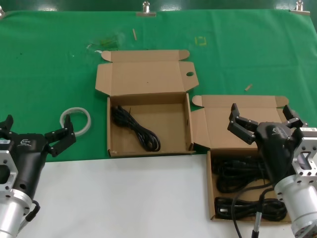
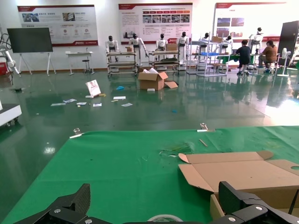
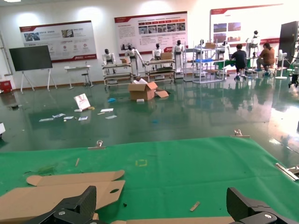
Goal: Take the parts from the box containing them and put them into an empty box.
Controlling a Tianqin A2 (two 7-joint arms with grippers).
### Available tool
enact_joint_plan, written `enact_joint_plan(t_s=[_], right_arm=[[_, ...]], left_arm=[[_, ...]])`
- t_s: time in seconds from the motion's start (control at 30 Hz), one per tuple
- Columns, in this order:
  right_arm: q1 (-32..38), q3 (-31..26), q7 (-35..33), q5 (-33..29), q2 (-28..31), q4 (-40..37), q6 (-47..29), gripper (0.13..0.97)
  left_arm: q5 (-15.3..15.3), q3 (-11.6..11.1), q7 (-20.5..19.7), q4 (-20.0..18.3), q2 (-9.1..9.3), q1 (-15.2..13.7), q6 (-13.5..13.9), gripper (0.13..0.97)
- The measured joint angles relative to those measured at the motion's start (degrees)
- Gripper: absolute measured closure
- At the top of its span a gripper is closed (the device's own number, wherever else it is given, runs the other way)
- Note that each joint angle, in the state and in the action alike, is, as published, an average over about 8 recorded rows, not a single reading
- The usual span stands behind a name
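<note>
The box containing the parts [image 1: 210, 198] is the narrower cardboard tray at the right, with black coiled cables [image 1: 245, 173] inside. My right gripper [image 1: 266, 120] hovers open over its back edge and lid [image 1: 247, 106], holding nothing. The wider box [image 1: 148, 149] stands at the centre with its lid [image 1: 143, 77] folded back and one black cable [image 1: 136, 129] lying in it. That lid [image 3: 51, 198] and its round hole [image 3: 114, 190] show ahead of my right gripper [image 3: 161, 207]. My left gripper [image 1: 34, 131] waits open at the lower left, apart from both boxes.
A white tape ring [image 1: 76, 120] lies on the green cloth [image 1: 49, 64] just beyond my left gripper [image 2: 156, 205], and the tape ring [image 2: 164, 218] shows between its fingers. Small scraps [image 1: 248, 87] lie on the cloth. White tabletop [image 1: 124, 198] runs along the front.
</note>
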Motion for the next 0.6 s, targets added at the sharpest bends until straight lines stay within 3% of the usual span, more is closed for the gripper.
enact_joint_plan(t_s=[0.6], right_arm=[[0.0, 0.0, 0.0, 0.0, 0.0, 0.0, 0.0, 0.129]], left_arm=[[0.0, 0.0, 0.0, 0.0, 0.0, 0.0, 0.0, 0.132]])
